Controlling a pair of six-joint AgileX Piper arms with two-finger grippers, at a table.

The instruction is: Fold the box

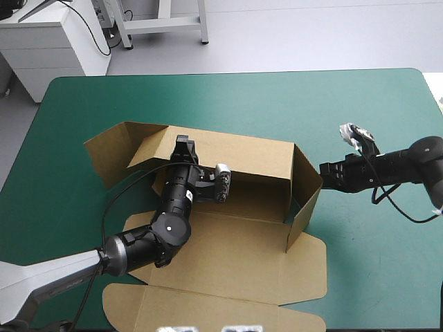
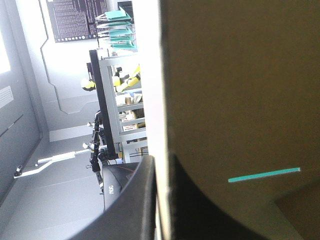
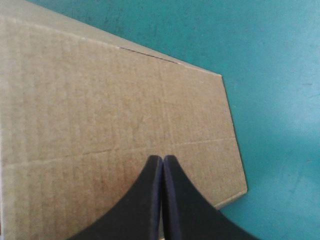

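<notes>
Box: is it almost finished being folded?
Partway. Done: the box has its back wall and right flap standing. In hand: the left gripper pinches the back wall; the right gripper, shut, is against the right flap. Left: the left flap splays out, the front panels lie flat.

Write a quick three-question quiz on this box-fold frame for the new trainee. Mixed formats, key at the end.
1. True or false: the right gripper is open, its fingers wide apart.
2. Which part of the box is pinched in the left gripper?
A) the raised back wall
B) the front panel
C) nothing
3. Fill the blank: the front panel lies ___ on the teal-green cover.

Key
1. False. It is shut, with its tip at the outer face of the right side wall.
2. A
3. flat
</notes>
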